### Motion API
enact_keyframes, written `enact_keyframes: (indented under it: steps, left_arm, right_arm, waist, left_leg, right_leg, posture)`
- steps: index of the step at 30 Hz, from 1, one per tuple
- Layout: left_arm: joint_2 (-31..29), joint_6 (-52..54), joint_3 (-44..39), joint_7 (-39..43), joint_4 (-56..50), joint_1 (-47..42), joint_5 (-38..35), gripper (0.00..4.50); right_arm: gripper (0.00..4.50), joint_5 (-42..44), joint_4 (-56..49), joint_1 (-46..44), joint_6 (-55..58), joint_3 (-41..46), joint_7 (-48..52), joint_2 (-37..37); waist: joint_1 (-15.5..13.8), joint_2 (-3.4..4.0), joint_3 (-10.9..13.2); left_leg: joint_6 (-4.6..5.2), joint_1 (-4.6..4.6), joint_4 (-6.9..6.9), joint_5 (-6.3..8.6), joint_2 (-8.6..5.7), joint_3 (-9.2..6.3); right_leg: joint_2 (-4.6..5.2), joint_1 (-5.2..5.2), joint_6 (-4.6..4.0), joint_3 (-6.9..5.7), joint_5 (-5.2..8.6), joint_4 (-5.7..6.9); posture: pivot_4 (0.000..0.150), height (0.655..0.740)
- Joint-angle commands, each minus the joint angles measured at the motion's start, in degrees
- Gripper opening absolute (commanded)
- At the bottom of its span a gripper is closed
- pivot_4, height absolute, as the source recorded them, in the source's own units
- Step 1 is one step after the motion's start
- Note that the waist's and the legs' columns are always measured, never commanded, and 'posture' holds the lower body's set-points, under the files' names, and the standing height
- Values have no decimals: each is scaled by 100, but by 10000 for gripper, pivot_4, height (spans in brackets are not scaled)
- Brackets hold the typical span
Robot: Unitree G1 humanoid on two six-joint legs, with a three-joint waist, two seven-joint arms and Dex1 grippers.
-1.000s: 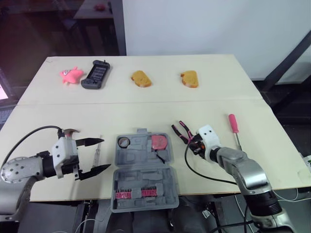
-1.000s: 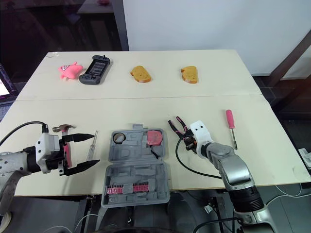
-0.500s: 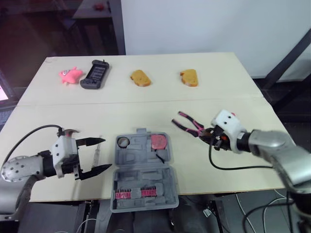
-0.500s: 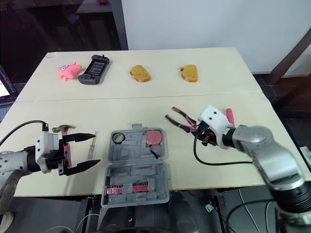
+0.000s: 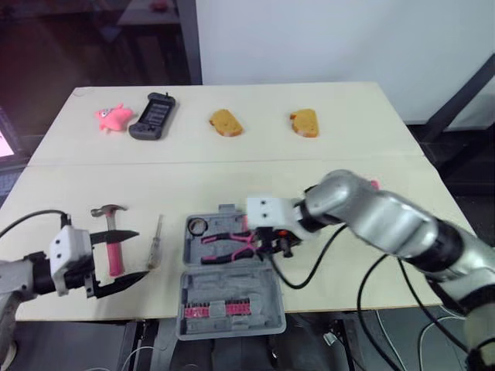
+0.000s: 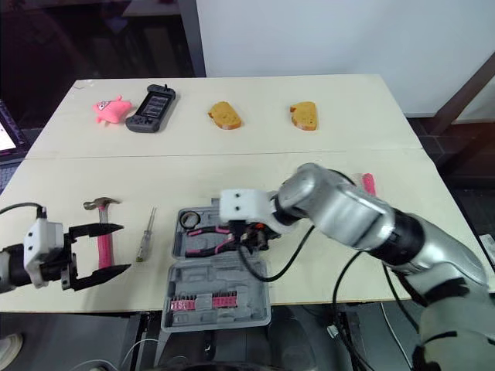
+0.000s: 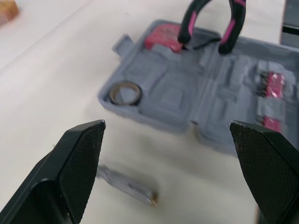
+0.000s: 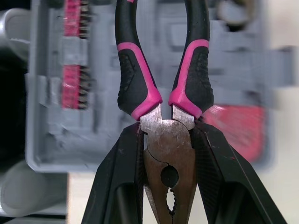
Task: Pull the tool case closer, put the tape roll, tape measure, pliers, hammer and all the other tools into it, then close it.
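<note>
Right tool [image 8: 168, 135] clamps the black-and-pink-handled steel pliers [image 5: 224, 238] by the head, so the handles lie over the open grey plastic tool case [image 5: 232, 284] at the near edge of the counter [image 5: 232, 178], apparently for seating in a recess. Left tool [image 5: 141, 255] gapes wide beside the pink-handled hammer [image 5: 113, 241].

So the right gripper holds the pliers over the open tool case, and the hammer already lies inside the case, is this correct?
Not quite. The hammer is not in the tool case: it lies on the table, to the left of the case, as the left eye view shows. The rest stands: the right gripper holds the pliers over the open case.
</note>
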State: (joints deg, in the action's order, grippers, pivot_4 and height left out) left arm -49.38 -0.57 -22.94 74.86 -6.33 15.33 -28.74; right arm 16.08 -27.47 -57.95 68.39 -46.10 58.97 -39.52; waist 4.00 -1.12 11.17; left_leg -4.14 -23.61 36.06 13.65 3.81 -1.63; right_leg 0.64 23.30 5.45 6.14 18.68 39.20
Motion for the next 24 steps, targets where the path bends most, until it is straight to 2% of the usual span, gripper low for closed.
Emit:
enact_keyframes:
  steps: [1, 8, 18, 24]
  left_arm:
    - [25, -193, -210, 120, -189, 228, -63, 45000]
    - [90, -405, -260, 196, -196, 477, -77, 45000]
    - [172, -657, -239, 195, -126, 467, -83, 45000]
    - [167, -652, -211, 171, -125, 432, -63, 45000]
  right_arm:
    - [9718, -225, 199, -403, 74, -242, -165, 319]
    - [9718, -632, 1021, -791, -155, -771, -274, 761]
    - [9718, -918, 1903, -940, -285, -1031, -319, 1628]
    - [9718, -1108, 2254, -903, -387, -1212, -290, 1761]
  waist:
    - [1, 0, 0]
    - [8, -1, -1]
    - [17, -1, -1]
    - [16, -1, -1]
  left_leg:
    - [0, 0, 2, 0, 0, 0]
    - [-1, 0, 9, 0, 0, -1]
    - [0, 1, -1, 0, 1, -3]
    - [-1, 0, 5, 0, 1, -3]
  right_leg:
    - [0, 0, 0, 0, 0, 1]
    - [0, 0, -8, -2, -2, 6]
    - [-4, 6, -5, -4, -5, 10]
    - [-3, 3, -5, -4, -5, 10]
  posture:
    - [1500, 7400]
    - [1500, 7400]
    - [1500, 7400]
    - [1500, 7400]
